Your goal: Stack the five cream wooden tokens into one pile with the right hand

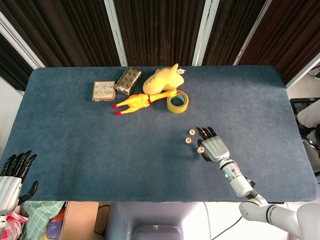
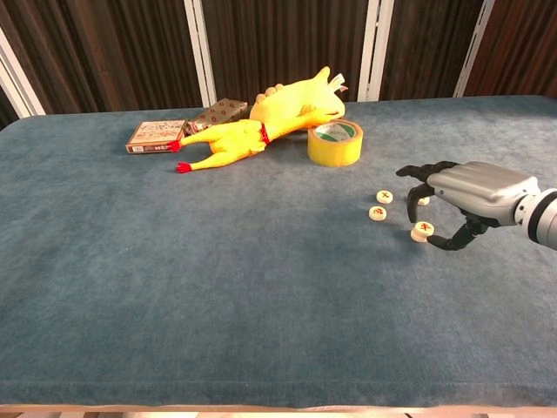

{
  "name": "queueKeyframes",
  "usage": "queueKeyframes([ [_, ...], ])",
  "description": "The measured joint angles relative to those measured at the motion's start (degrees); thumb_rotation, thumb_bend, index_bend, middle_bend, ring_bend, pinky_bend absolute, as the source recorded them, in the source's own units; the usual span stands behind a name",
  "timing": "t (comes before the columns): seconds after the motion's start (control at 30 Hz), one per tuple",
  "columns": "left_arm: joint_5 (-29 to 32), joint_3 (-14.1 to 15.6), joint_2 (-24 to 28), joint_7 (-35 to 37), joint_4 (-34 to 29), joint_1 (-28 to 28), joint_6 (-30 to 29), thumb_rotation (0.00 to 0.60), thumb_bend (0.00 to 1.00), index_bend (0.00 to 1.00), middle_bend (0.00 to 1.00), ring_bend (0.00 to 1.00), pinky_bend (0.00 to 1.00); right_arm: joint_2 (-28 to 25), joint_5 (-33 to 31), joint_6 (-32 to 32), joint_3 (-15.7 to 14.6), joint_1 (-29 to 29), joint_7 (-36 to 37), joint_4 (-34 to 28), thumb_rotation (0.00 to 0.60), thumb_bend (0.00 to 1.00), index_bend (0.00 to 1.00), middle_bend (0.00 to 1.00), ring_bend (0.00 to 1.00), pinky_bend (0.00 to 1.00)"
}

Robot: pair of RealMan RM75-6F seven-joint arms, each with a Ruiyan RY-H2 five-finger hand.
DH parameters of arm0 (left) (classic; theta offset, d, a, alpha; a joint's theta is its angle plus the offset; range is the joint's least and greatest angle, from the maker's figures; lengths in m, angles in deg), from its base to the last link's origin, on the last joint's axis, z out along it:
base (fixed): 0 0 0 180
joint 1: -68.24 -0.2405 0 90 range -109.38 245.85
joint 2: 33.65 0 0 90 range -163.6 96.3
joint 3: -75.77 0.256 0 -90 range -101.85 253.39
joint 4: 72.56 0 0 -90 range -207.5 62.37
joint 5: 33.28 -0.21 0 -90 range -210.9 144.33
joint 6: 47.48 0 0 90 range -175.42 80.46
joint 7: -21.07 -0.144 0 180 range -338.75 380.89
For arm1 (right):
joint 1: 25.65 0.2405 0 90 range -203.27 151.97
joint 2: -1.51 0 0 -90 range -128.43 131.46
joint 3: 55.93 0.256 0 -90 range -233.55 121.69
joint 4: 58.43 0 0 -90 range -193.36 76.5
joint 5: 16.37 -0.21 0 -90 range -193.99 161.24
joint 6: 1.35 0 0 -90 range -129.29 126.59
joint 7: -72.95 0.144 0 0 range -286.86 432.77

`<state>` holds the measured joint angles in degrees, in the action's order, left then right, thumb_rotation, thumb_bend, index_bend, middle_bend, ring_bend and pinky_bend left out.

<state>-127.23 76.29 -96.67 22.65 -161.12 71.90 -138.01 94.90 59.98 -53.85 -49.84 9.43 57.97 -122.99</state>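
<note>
At the far left, the left hand (image 1: pixel 11 172) hangs above the near left corner of the blue felt-covered surface (image 1: pixel 90 145), its dark fingers (image 1: pixel 20 161) spread apart and holding nothing. Toward the back of the surface lie a flat printed card box (image 1: pixel 103 90) and, just beside it, a brown patterned packet (image 1: pixel 128 80). Next comes a yellow rubber chicken with red feet (image 2: pixel 228 142), stretched out in front of a yellow plush toy (image 2: pixel 300 97), and beside them a roll of yellow tape (image 2: pixel 335 142) lying flat.

Right of centre sit the cream wooden tokens, small round discs with red marks on top. Two lie singly near each other, one (image 2: pixel 384 197) slightly behind the other (image 2: pixel 377 212). A third (image 2: pixel 423 230) rests on top of another token, a short pile just beside the thumb. One more (image 2: pixel 424 200) peeks out under the fingers, partly hidden. The right hand (image 2: pixel 474 192) arches over this pile, grey back upward, fingers curved down and apart; whether they touch the pile cannot be told.
</note>
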Motion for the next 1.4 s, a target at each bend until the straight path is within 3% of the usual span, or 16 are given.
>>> queueKeyframes([
  [0.23, -0.07, -0.01, 0.02, -0.01, -0.14, -0.18, -0.34, 0.6, 0.41, 0.0, 0.0, 0.0, 0.01, -1.51, -0.43, -0.2, -0.07, -0.12, 0.17, -1.93, 0.6, 0.49, 0.36, 0.04, 0.0, 0.0],
  [0.5, 0.28, -0.07, 0.1, -0.02, -0.17, -0.3, -0.26, 0.6, 0.41, 0.0, 0.0, 0.0, 0.01, -4.25, -2.83, -2.82, 2.85, -0.82, 2.5, -2.38, 0.6, 0.49, 0.39, 0.04, 0.0, 0.0],
  [0.7, 0.02, -0.06, -0.3, -1.41, -0.36, -0.18, -0.08, 0.6, 0.41, 0.0, 0.0, 0.0, 0.01, -2.48, -5.64, 1.52, 5.62, 1.64, 7.97, 5.16, 0.6, 0.49, 0.47, 0.04, 0.0, 0.0],
  [0.97, 0.68, -0.31, -0.97, -3.42, -0.4, 0.17, 0.92, 0.6, 0.41, 0.0, 0.0, 0.0, 0.0, 4.85, -6.55, 8.62, 6.8, 6.97, 11.99, 18.97, 0.6, 0.49, 0.5, 0.04, 0.0, 0.0],
  [1.4, 0.83, -0.45, -0.98, -3.83, -0.69, 0.38, 1.14, 0.6, 0.41, 0.0, 0.0, 0.0, 0.01, 5.2, -3.65, 7.99, 4.39, 7.26, 13.28, 18.47, 0.6, 0.47, 0.49, 0.04, 0.0, 0.0],
])
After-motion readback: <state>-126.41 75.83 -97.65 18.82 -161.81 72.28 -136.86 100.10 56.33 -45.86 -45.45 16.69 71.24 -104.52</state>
